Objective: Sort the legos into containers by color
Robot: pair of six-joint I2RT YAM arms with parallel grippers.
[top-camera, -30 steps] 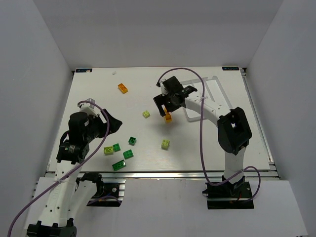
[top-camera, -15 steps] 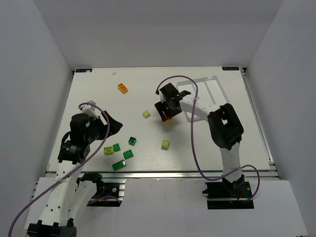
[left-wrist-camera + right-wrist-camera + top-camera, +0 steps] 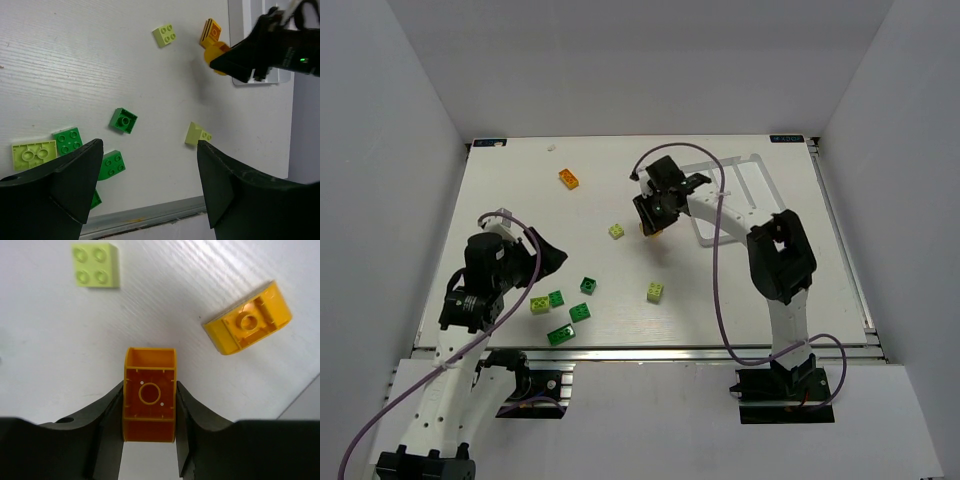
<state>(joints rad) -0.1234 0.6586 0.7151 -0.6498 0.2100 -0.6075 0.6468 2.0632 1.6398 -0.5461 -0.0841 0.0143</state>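
The right arm rises from its base at 5 o'clock, bends at the elbow and reaches toward 10 o'clock, so that the right gripper (image 3: 648,225) hangs near the middle of the table (image 3: 520,190), pointing down. Its jaws are pressed in on an orange brick (image 3: 150,400) whose hollow underside faces the wrist camera; the fingers (image 3: 111,412) touch it on both flanks. In the wrist view a second orange brick (image 3: 247,325) lies upside down on the table at 1 o'clock from the held one, apart from it, and a pale yellow-green brick (image 3: 96,265) lies at 11 o'clock. The left arm is folded low at 8 o'clock, its left gripper (image 3: 149,150) aimed toward 2 o'clock with jaws spread wide and nothing between them (a cluster of green bricks (image 3: 580,311) lies near it, toward 5 o'clock). The tray (image 3: 752,158) sits at 2 o'clock on the table, just beyond the right gripper, partly covered by the right forearm. What its compartments hold cannot be told.
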